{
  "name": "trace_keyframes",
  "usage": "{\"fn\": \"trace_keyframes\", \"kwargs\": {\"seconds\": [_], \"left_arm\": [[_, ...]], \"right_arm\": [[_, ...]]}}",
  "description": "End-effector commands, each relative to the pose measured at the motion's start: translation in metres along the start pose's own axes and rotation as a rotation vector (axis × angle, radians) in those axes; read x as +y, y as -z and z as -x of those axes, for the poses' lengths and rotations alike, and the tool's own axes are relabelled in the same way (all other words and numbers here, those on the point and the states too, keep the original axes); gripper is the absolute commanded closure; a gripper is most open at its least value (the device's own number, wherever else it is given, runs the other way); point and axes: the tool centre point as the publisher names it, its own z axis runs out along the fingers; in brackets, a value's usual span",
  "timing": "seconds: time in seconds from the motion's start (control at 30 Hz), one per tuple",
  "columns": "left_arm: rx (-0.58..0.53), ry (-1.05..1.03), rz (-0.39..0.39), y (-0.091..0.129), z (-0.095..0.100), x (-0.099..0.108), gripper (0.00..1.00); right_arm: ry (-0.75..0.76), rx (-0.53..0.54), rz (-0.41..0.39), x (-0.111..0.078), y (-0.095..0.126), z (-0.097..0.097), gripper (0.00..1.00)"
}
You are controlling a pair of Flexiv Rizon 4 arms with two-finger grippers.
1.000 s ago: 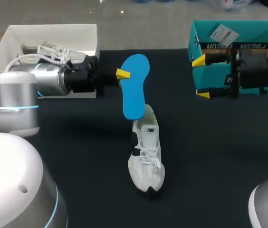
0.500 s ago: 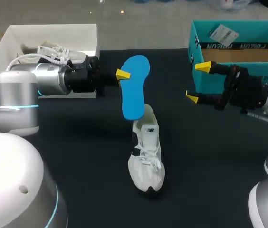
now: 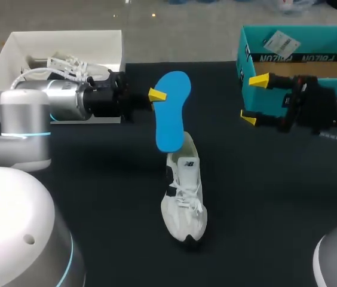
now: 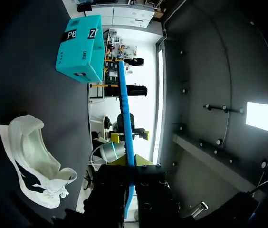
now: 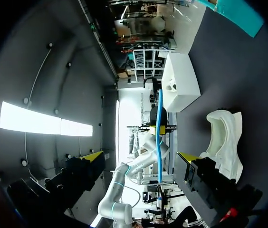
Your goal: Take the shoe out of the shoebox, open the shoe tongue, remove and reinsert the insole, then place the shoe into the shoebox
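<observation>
A white sneaker lies on the black table, heel toward the far side. Its blue insole is held level, flat side up, high above the table by the heel. My left gripper is shut on the insole's edge near its far end. From the left wrist, the insole runs edge-on out of that gripper, with the sneaker beside it. My right gripper hangs open and empty in front of the teal shoebox. The right wrist view shows its open fingers facing the insole and sneaker.
A white box holding another white shoe stands at the far left, behind my left arm; it also shows as the white box in the right wrist view. The teal shoebox stands at the far right corner.
My right gripper turned a little at the teal box front, staying open. The left gripper and insole shifted slightly right.
</observation>
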Motion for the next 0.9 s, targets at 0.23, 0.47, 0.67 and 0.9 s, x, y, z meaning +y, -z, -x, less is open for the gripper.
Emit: {"fn": "trace_keyframes", "kwargs": {"seconds": [0.23, 0.47, 0.67, 0.9], "left_arm": [[-0.047, -0.051, 0.048, -0.003, 0.0, -0.003, 1.0], [-0.061, -0.533, 0.179, 0.006, 0.015, -0.008, 1.0], [-0.061, -0.533, 0.179, 0.006, 0.015, -0.008, 1.0], [-0.233, -0.74, 0.14, 0.005, 0.005, -0.004, 1.0]], "right_arm": [[-0.006, -0.025, -0.022, 0.002, 0.001, 0.0, 0.0], [-0.006, -0.025, -0.022, 0.002, 0.001, 0.0, 0.0], [-0.006, -0.025, -0.022, 0.002, 0.001, 0.0, 0.0], [-0.006, -0.025, -0.022, 0.002, 0.001, 0.0, 0.0]]}}
